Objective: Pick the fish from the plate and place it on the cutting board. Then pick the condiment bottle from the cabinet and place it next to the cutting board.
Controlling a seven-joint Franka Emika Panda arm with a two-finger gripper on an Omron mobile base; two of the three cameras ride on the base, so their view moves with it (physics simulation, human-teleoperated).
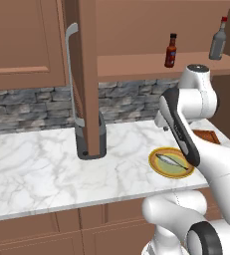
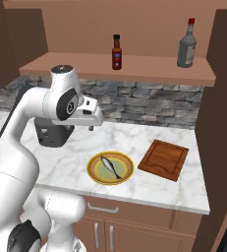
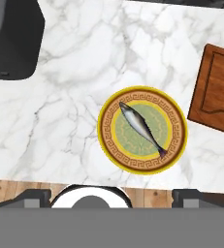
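text: none legible | small dark-red condiment bottle point(image 2: 117, 53): label too small to read | signs: none

The worktop point(image 2: 149, 189) lies bare around the plate point(image 2: 110, 168), with a marble gap between it and the cutting board point(image 2: 163, 159) to its right. A dark grey container point(image 2: 53, 134) stands well left. On the cabinet point(image 2: 134, 64) shelf, open space separates the condiment bottle point(image 2: 117, 52) from the taller grey bottle point(image 2: 186, 45) further right.
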